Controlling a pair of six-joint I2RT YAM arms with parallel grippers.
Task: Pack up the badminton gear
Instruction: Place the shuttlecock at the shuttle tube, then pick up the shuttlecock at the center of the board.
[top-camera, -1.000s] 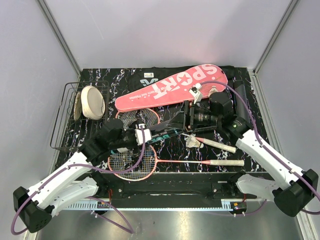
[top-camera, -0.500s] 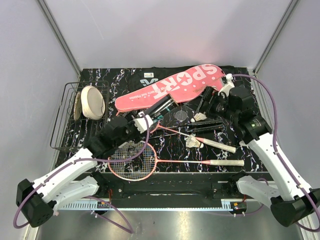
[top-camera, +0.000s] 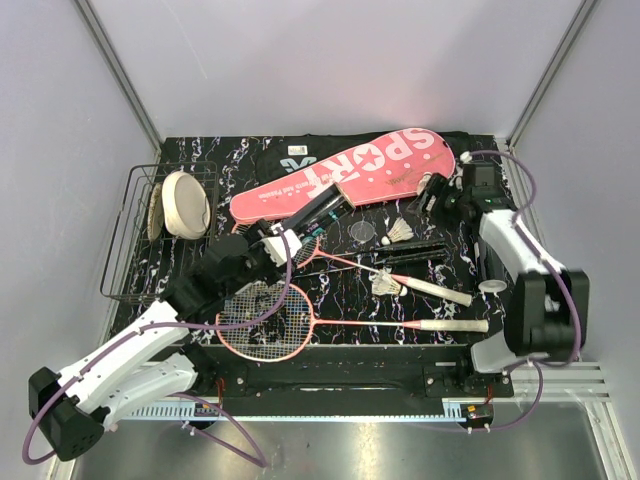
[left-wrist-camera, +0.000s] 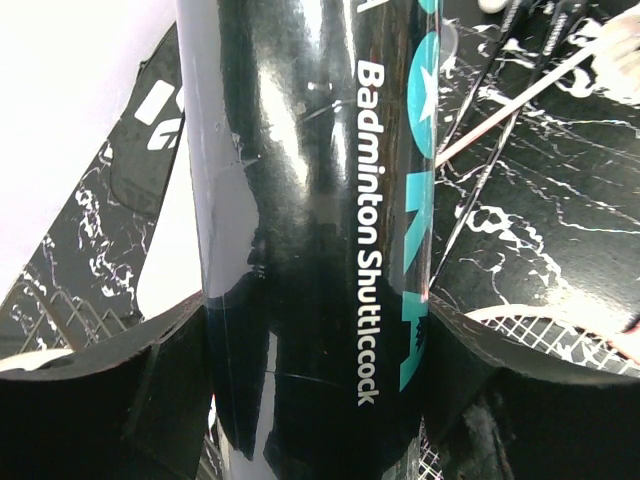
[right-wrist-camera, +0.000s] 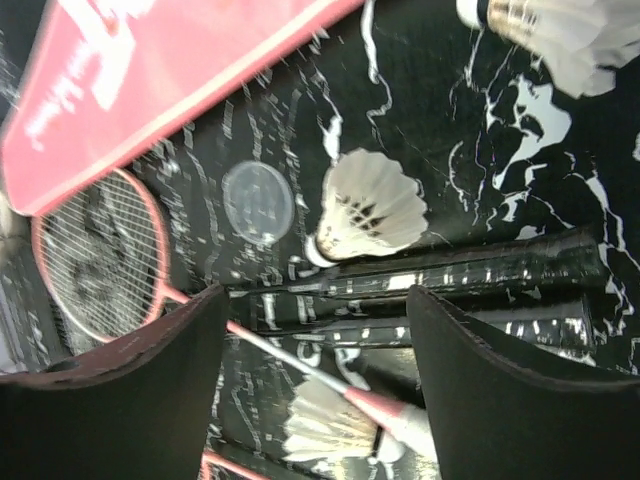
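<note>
Where the left arm reaches in from the near left corner of the tabletop, the left gripper (top-camera: 285, 240) is clamped on a glossy dark tube (top-camera: 312, 213) printed "Badminton Shuttlecock", with its fingers (left-wrist-camera: 150, 400) pressed against both sides. The tube is raised and angled toward the far right. It sits above the head of one pink-framed racket (top-camera: 432, 289), and its far end is near the edge of the pink "SPORT" racket case (top-camera: 350, 172). That case lies along the far edge on a black bag (top-camera: 285, 155). The right gripper (top-camera: 432, 195) hovers near the far right corner, jaws wide apart and holding nothing. Below it lie a white feather shuttlecock (right-wrist-camera: 370, 212) and a clear round lid (right-wrist-camera: 258, 203). A second racket (top-camera: 262, 320) lies along the near edge. A black wire basket (top-camera: 125, 270) at the left edge holds a cream disc (top-camera: 185, 203).
</note>
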